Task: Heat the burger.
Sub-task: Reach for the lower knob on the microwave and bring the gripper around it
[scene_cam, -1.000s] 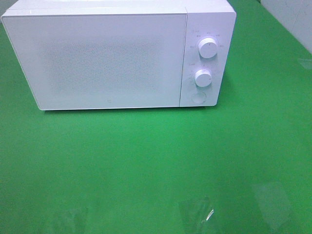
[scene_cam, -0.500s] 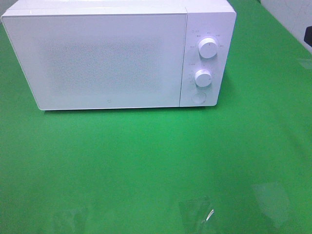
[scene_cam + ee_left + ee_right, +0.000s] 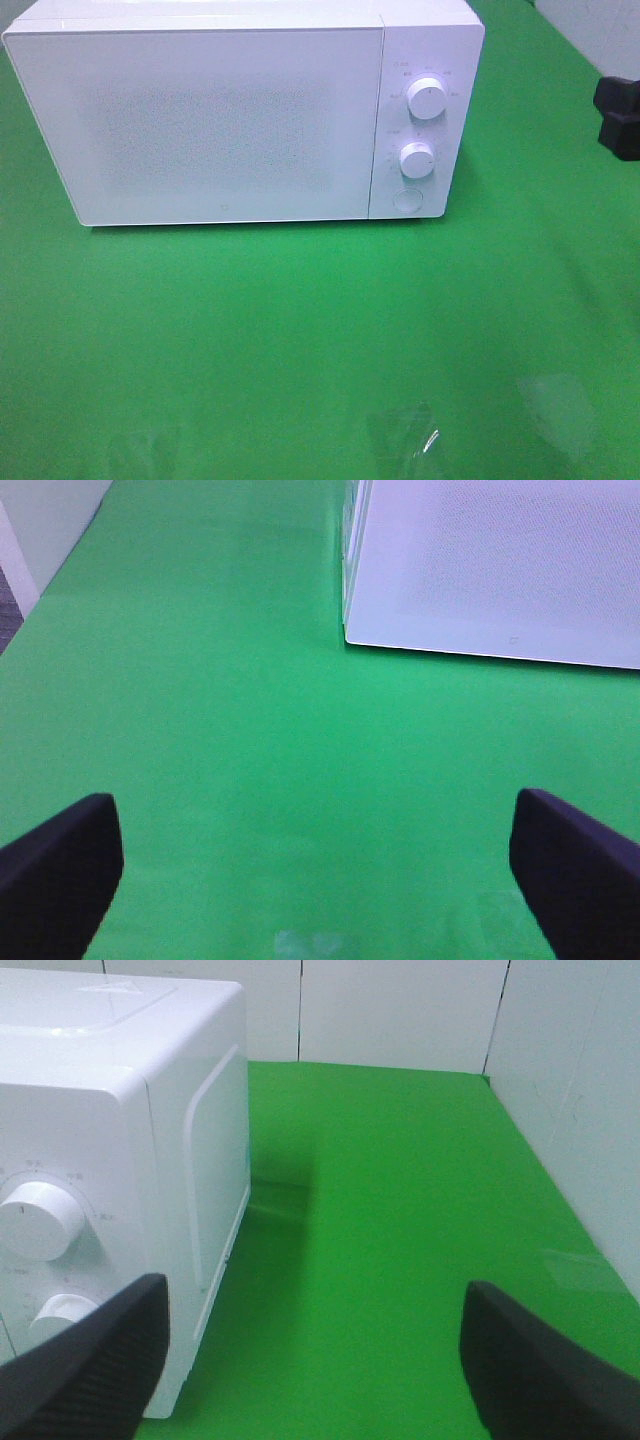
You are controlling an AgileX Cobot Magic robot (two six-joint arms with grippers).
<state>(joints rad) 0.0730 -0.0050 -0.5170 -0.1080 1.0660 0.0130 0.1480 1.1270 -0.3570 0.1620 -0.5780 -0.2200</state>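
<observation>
The burger is out of view in every frame. A white microwave (image 3: 200, 120) stands at the back of the green table with its door closed; it also shows in the left wrist view (image 3: 490, 570) and the right wrist view (image 3: 120, 1110). My left gripper (image 3: 320, 880) is open over bare green surface, in front of the microwave's left corner, with nothing between its fingers. My right gripper (image 3: 315, 1370) is open and empty beside the microwave's right side, near its knobs (image 3: 35, 1218). A black part of the right arm (image 3: 620, 115) shows at the right edge of the high view.
The microwave's panel carries an upper knob (image 3: 427, 98), a lower knob (image 3: 417, 159) and a round button (image 3: 406, 200). White walls (image 3: 400, 1010) border the table behind and to the right. Green table surface (image 3: 300, 340) spreads in front of the microwave.
A black part of the right arm has come into the high view at its right edge, moving inward. The microwave has not moved.
</observation>
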